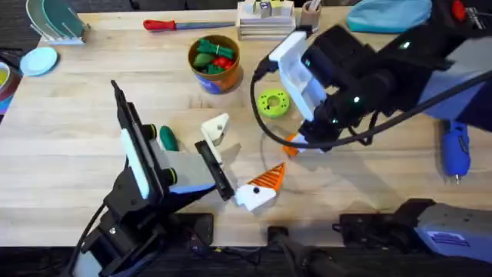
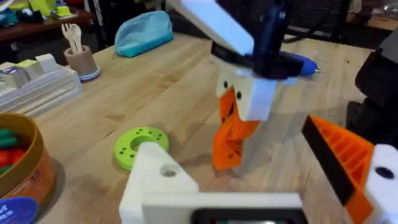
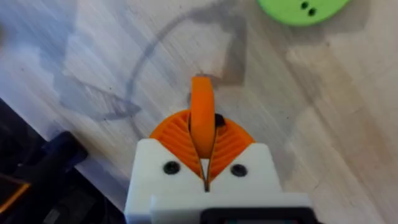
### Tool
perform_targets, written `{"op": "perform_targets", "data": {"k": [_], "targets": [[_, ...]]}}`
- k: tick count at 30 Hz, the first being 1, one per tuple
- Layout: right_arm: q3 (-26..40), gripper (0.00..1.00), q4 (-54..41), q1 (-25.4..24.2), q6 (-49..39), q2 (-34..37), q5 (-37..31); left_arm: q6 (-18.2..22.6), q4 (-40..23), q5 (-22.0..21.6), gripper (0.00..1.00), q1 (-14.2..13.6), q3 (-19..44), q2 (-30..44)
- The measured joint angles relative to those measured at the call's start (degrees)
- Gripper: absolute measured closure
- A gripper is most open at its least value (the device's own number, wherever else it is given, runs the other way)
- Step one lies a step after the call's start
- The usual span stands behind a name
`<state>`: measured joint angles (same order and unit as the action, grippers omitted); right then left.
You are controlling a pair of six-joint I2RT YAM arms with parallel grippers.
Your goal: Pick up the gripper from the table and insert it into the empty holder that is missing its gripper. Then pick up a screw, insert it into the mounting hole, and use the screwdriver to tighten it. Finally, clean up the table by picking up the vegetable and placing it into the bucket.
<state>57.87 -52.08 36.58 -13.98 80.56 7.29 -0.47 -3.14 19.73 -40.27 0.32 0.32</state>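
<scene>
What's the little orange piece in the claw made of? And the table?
The gripper looks like matte orange plastic, probably 3D-printed: ribbed, with fine layer lines. The table looks like light wood: plank seams and grain show.

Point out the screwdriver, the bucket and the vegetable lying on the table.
screwdriver point(image 1: 454, 148), overhead view, middle of its blue body.
bucket point(image 1: 218, 78), overhead view, its outer side wall.
vegetable point(image 1: 168, 138), overhead view, middle of the dark green piece.
</scene>
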Motion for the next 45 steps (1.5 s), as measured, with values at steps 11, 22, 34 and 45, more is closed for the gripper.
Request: {"op": "perform_targets", "data": {"k": [11,22,34,45], "targets": [[7.2,0.992,7.5,-4.1,5.4,-6.0,6.2,0.0,0.0,0.0,0.009,0.0,0.0,0.0],[7.2,0.992,8.4,-16.3,14.2,4.2,45.6,0.0,0.0,0.0,0.008,0.0,0.0,0.0],[7.2,0.993,8.8,-15.4,17.2,16.7,66.9,-0.3,-0.1,-2.7,0.008,0.1,0.0,0.0],[7.2,0.993,8.3,-15.4,17.5,18.1,69.0,-3.3,-0.1,-3.2,0.008,0.1,0.0,0.0]]}}
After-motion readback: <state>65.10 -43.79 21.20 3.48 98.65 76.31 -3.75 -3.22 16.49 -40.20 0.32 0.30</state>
